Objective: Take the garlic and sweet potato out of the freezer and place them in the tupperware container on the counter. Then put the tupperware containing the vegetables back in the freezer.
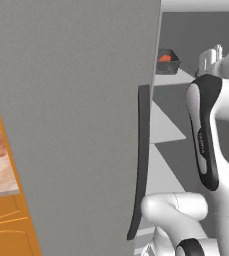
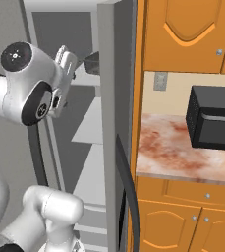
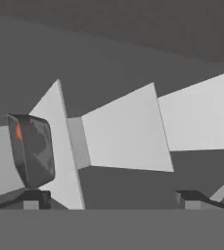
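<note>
The freezer stands open, its wide grey door [image 1: 76, 125] swung out with the dark curved handle [image 1: 143, 160]. On an upper inner shelf sits the dark tupperware container [image 1: 167, 62], with the orange-red sweet potato [image 1: 164, 58] inside it. In the hand view the container [image 3: 33, 151] appears rolled on its side at the left, an orange patch [image 3: 19, 132] showing at its rim, just above one fingertip [image 3: 31, 199]. My gripper [image 3: 111, 200] is open, holds nothing, and hovers a little short of the container [image 2: 92, 63]. The garlic is hidden.
Grey freezer shelves [image 3: 125, 134] step away below and beside the tub. The freezer's other open door sits right of the arm. Beyond it lie the marbled counter [image 2: 173, 150], a black microwave [image 2: 214, 118], and orange cabinets [image 2: 182, 34] above and below.
</note>
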Controlling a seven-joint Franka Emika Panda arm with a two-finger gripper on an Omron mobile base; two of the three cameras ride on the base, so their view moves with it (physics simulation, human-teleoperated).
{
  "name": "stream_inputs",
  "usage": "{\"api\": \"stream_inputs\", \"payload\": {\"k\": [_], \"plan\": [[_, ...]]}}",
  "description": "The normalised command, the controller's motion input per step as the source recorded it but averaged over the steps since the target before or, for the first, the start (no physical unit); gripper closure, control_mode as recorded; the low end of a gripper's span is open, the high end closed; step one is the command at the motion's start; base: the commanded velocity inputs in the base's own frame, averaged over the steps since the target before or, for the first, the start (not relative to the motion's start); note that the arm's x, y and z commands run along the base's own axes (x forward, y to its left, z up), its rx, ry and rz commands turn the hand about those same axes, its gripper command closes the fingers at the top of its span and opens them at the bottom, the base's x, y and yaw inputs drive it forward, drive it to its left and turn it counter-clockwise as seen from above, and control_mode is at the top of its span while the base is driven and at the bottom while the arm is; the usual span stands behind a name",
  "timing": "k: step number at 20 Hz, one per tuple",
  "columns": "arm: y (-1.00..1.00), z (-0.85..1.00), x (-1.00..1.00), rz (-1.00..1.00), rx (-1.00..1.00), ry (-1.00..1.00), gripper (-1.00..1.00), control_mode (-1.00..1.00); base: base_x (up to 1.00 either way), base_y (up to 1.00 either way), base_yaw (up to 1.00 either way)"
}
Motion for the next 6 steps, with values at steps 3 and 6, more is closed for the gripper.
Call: {"api": "stream_inputs", "payload": {"k": [3, 6], "plan": [[0.73, 0.18, -1.00, 0.00, -0.07, -0.23, -1.00, -1.00, 0.00, 0.00, 0.00], [0.77, 0.19, -1.00, 0.00, -0.05, -0.17, -1.00, -1.00, 0.00, 0.00, 0.00]]}}
